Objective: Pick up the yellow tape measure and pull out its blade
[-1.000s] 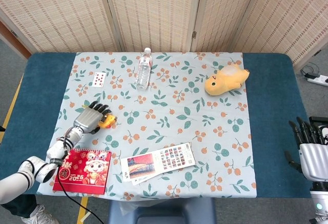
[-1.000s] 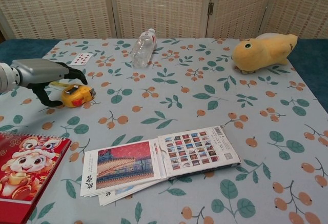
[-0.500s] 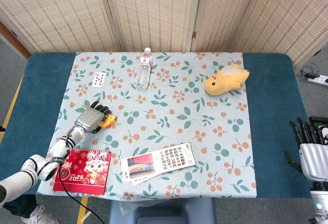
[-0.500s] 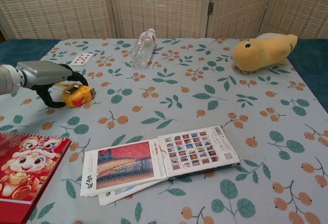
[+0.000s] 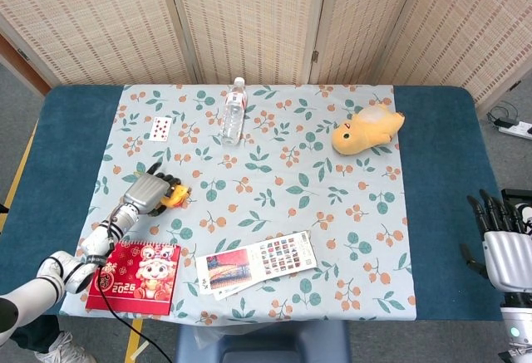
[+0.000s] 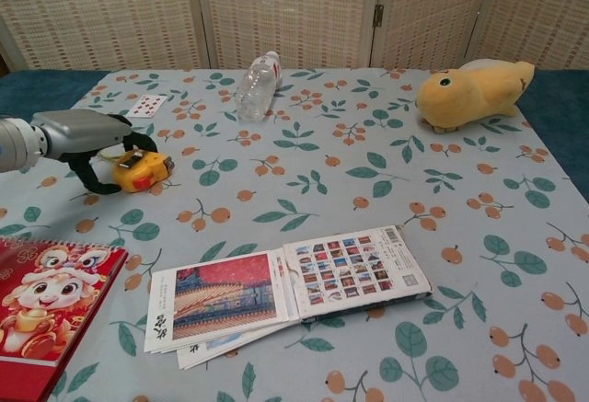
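The yellow tape measure [image 5: 174, 196] [image 6: 144, 169] lies on the floral cloth near the table's left side. My left hand [image 5: 147, 193] [image 6: 88, 135] comes at it from the left; its fingers curl over the case's top and left side and the thumb hooks round below, so it grips the case, which still rests on the cloth. The right end of the case sticks out of the hand. No blade shows. My right hand [image 5: 504, 245] hangs off the table's right edge, fingers apart and holding nothing; only the head view shows it.
A red 2026 calendar [image 5: 135, 275] lies just in front of the left arm. A photo booklet [image 6: 285, 293] sits front centre, a water bottle [image 6: 257, 86] and a playing card [image 6: 146, 105] at the back, and a yellow plush toy [image 6: 474, 92] back right.
The left hand's fingers, spread above the tape measure a second ago, have curled down and closed around it. The tape measure has hardly shifted. The right hand has stayed put.
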`<state>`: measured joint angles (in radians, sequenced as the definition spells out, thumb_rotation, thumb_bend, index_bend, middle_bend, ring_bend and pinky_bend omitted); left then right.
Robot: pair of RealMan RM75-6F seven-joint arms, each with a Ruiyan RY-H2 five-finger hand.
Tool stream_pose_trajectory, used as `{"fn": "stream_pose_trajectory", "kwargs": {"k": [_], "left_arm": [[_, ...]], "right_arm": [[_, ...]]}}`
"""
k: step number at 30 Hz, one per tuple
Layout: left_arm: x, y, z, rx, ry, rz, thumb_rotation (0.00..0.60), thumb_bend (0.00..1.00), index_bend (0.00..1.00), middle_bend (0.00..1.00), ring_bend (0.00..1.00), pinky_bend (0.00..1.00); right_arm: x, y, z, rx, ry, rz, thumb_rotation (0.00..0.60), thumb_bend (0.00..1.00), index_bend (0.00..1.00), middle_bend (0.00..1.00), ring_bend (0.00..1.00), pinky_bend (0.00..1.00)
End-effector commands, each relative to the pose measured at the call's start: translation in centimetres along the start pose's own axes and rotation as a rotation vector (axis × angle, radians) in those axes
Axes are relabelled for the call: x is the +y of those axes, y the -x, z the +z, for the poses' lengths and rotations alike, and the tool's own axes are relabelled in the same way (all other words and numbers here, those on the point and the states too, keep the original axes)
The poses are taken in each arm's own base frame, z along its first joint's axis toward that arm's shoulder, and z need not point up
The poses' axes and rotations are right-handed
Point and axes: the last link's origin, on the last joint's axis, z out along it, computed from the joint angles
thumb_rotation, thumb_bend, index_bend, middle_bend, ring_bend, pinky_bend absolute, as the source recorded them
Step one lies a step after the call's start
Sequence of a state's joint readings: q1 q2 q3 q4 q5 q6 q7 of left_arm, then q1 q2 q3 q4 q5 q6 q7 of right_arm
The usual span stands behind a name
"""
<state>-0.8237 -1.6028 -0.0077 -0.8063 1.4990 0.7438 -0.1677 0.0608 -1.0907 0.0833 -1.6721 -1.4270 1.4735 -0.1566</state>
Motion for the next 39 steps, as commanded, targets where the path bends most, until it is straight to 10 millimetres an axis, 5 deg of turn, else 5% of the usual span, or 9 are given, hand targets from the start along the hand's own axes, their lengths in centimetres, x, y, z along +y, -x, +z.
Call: {"fn": "stream_pose_trajectory", "kwargs": {"k": [1, 7, 15, 26, 39], "left_arm": [[0.0, -0.2, 0.0, 0.049, 0.004, -0.036, 0.6, 0.44, 0.5, 0.46, 0.43, 0.08], [0.8, -1.5, -0.6, 0.123, 0.029, -0.139, 0.6, 0.44, 0.56, 0.51, 0.48, 0.14], [4.5, -4.2, -2.5, 0.243, 0.106, -0.177, 0.6, 0.44, 0.58, 0.53, 0.51, 0.26], [9.7, -8.1, -3.8, 0.306, 0.161, -0.238, 0.6, 0.44, 0.58, 0.53, 0.51, 0.26], [14.3, -8.8, -3.6, 0.321, 0.212, -0.207, 0.6, 0.44, 0.58, 0.54, 0.51, 0.26]], "right_arm": [[-0.1, -0.2, 0.1, 0.011, -0.006, 0.001, 0.6, 0.39, 0.0, 0.0, 0.06, 0.0], [-1.7, -0.7, 0.9, 0.0, -0.081, 0.019, 0.6, 0.39, 0.01, 0.01, 0.07, 0.0], [-6.5, -1.8, 3.7, -0.06, -0.267, 0.205, 0.6, 0.38, 0.19, 0.08, 0.08, 0.0], [-14.4, -2.2, 7.4, -0.236, -0.473, 0.4, 0.6, 0.38, 0.3, 0.0, 0.0, 0.0], [-21.1, -1.1, 10.9, -0.371, -0.525, 0.416, 0.6, 0.38, 0.32, 0.0, 0.0, 0.0]]}}
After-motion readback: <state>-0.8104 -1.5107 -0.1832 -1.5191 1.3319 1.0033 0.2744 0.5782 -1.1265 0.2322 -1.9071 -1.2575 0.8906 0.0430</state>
